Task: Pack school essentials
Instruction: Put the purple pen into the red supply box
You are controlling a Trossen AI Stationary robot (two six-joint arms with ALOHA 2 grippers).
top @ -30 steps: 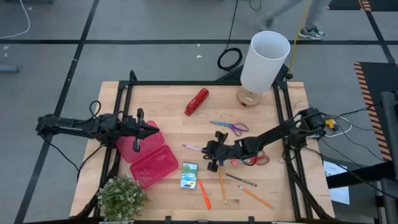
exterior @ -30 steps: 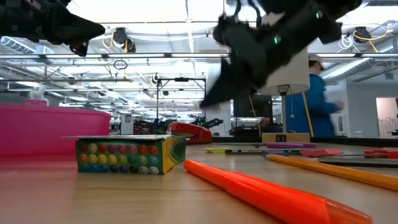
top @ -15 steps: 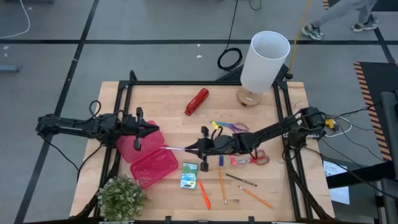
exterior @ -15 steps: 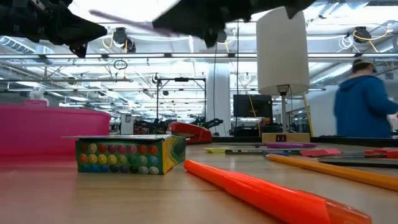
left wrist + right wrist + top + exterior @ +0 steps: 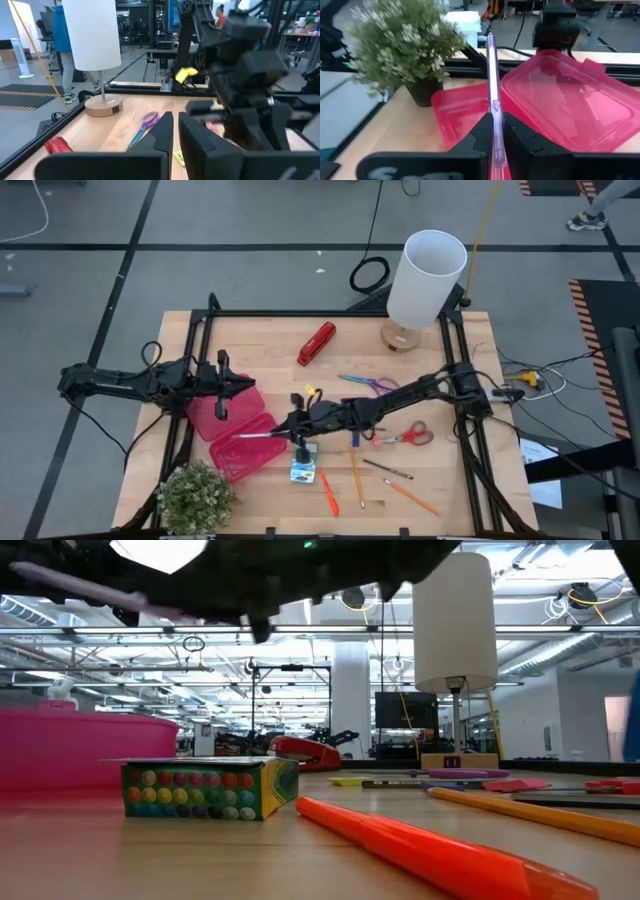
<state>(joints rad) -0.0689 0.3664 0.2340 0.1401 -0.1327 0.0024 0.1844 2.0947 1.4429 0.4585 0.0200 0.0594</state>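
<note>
Packing barely begun — right gripper [image 5: 495, 131] pinches a purple pen [image 5: 493, 90] over the pink case [image 5: 245, 442]; left gripper [image 5: 232, 387], pressed together, waits; scissors [image 5: 405, 436], crayon box [image 5: 304, 462] remain out.

Open board lies between the red stapler [image 5: 316, 343] at upper centre and the pink case [image 5: 236, 438] at lower left. The potted plant [image 5: 196, 497] and lamp [image 5: 424, 280] block opposite corners.
</note>
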